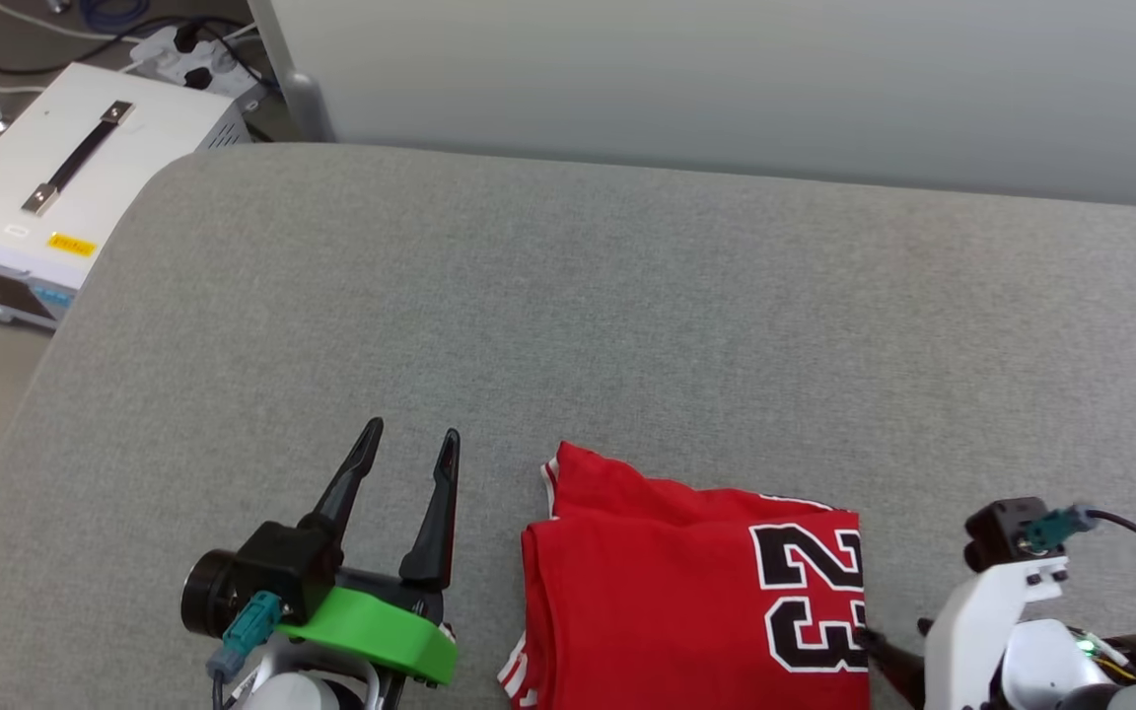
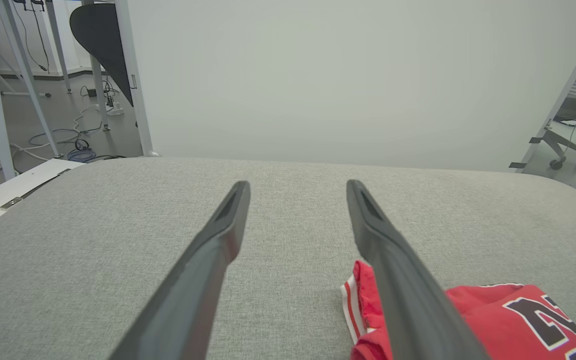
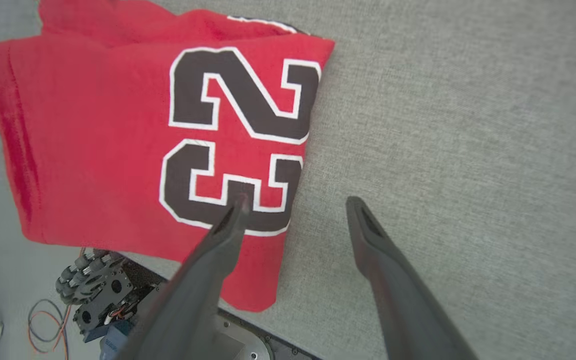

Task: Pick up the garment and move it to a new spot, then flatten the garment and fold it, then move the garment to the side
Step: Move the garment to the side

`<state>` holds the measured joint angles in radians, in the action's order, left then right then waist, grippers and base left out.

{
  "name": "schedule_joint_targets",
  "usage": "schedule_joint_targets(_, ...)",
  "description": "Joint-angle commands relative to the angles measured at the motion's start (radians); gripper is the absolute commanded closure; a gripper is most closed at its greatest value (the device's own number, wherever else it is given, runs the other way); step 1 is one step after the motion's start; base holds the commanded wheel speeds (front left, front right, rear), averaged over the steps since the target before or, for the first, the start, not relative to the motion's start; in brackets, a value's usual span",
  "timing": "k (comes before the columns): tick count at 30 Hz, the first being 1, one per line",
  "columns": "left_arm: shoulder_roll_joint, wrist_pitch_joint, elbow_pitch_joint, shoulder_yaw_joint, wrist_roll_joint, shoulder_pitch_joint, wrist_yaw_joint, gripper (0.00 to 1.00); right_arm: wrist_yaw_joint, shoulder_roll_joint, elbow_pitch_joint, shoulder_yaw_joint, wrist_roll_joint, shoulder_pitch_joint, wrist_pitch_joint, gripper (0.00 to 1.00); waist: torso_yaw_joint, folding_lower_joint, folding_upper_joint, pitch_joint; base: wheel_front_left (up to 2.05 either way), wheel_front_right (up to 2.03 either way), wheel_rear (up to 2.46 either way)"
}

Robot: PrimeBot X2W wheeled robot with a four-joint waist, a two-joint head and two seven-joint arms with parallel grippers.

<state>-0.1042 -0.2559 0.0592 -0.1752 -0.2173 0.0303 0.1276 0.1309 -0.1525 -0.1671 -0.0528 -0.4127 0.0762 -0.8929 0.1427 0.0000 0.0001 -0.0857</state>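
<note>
Garment [image 1: 686,582]: folded, soft, limp; I am favouring the edge lying between the right gripper's [image 3: 298,201] parted fingers as the hold. Left gripper [image 1: 412,431] is hovering alongside, fingers parted, empty.

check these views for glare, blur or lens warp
Head view: soft even light, no glare, red jersey sharp. Left wrist view: wide-angle stretch, left gripper looms large. Right wrist view: number 23 crisp, right gripper slightly soft near the lens.

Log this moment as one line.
garment: folded on grey surface | left gripper: open, empty, beside it | right gripper: open, at its numbered edge
</note>
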Motion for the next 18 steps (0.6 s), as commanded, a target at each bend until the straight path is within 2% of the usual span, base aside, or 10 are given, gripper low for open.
schedule_joint_targets(1,-0.001,-0.006,0.003,-0.003,0.012,0.024,0.003,0.0,0.0,0.014,0.001,-0.005,0.005,-0.02,-0.027,0.0,0.027,0.0,-0.0001,-0.029,0.0,0.0,0.0)
schedule_joint_targets(6,-0.002,-0.006,0.005,-0.015,0.016,0.044,0.003,0.0,0.0,0.051,0.043,-0.014,0.009,-0.052,-0.084,0.0,0.056,0.0,-0.0001,-0.061,0.0,0.0,0.0)
schedule_joint_targets(15,0.001,-0.006,0.006,-0.022,0.015,0.074,0.003,0.0,0.0,0.082,0.153,-0.031,0.026,-0.077,-0.102,0.0,0.086,0.0,-0.0001,-0.099,0.0,0.0,0.0)
schedule_joint_targets(16,0.002,-0.006,0.006,-0.022,0.015,0.076,0.003,0.0,0.0,0.083,0.166,-0.037,0.027,-0.076,-0.103,0.09,0.086,0.0,-0.0001,-0.101,0.0,0.0,0.0)
schedule_joint_targets(17,0.002,-0.006,0.006,-0.021,0.015,0.076,0.003,0.0,0.0,0.084,0.174,-0.045,0.028,-0.076,-0.104,0.55,0.086,0.0,-0.0001,-0.102,0.0,0.0,0.0)
schedule_joint_targets(18,0.003,-0.006,0.006,-0.02,0.015,0.077,0.003,0.0,0.0,0.08,0.182,-0.055,0.031,-0.077,-0.1,0.89,0.086,0.0,-0.0001,-0.102,0.0,0.0,0.0)
